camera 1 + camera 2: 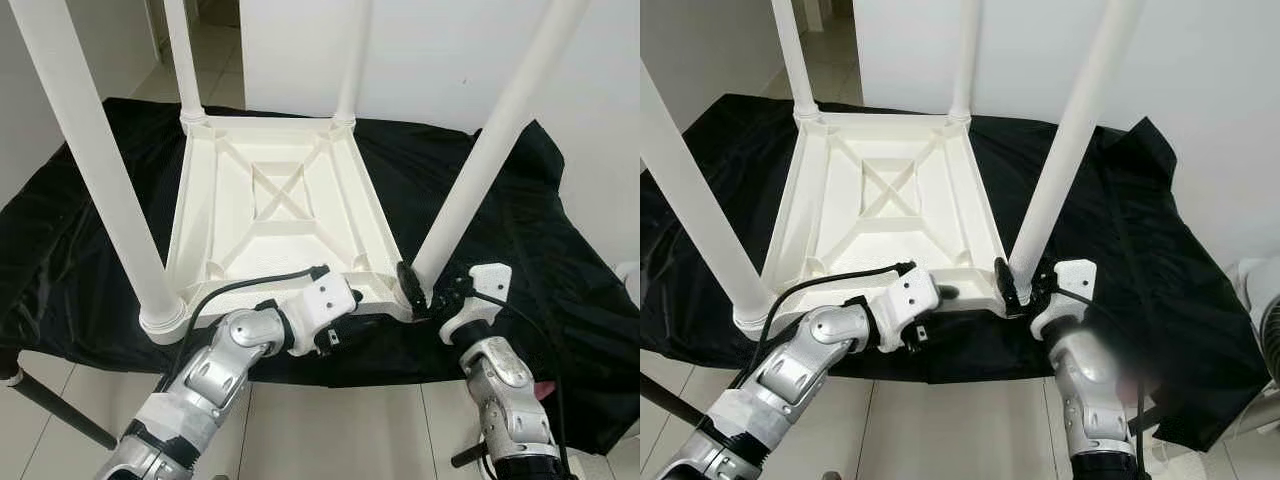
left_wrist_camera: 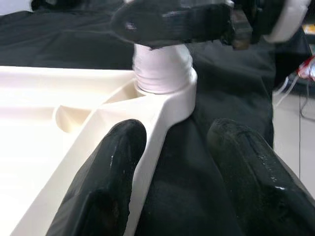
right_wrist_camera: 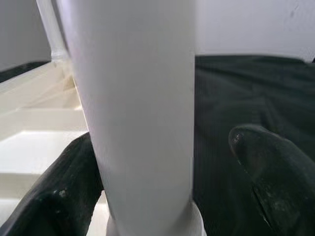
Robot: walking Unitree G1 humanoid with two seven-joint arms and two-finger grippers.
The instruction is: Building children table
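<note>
The last round white plastic leg (image 1: 470, 180), at five o'clock, is being seated by the right hand (image 1: 420, 290), fingers apart around it; the upturned cream plastic table (image 1: 275, 215) is being straddled at its rim by the left hand (image 2: 172, 162), fingers apart; firmer pressing down is probably being called for next.

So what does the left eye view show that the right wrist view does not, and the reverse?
Left eye view: the whole upside-down white plastic table top on the black cloth, all four white round legs, and the left gripper at the near edge.

Right wrist view: up close, the right gripper's black fingers spread on either side of the leg, one touching it and one apart.

Both: the near right white leg and the right gripper at its base.
</note>
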